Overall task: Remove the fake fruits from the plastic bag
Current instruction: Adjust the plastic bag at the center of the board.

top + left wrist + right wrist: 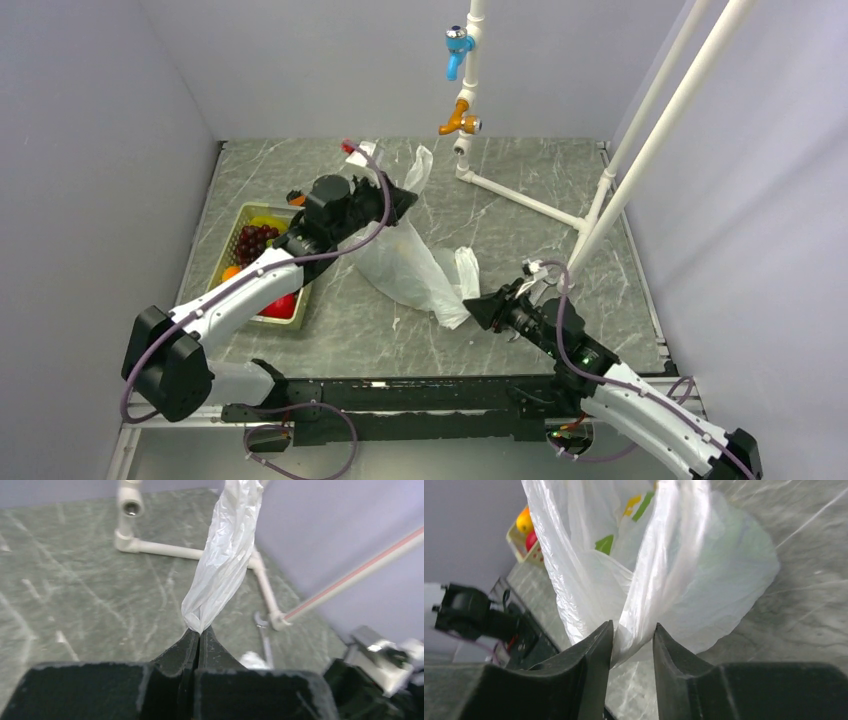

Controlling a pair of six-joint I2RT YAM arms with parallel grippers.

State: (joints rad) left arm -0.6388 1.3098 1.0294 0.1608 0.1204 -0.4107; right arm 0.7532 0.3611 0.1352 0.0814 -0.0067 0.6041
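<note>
Bag (405,265) stretches between left fingers (187,647), pinched shut on one strip, and right fingers (594,650), narrowly apart, opening around bunched plastic.

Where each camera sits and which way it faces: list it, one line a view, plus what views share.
Top external: above and behind the bases, looking down on the table; left arm, right arm, bag and tray of fruits show.
Left wrist: on the left arm, facing the far pipe frame; left gripper shut on a twisted bag strip.
Right wrist: on the right arm, facing the tray; right gripper partly open around bunched bag.
Shared: the bag in all three.
</note>
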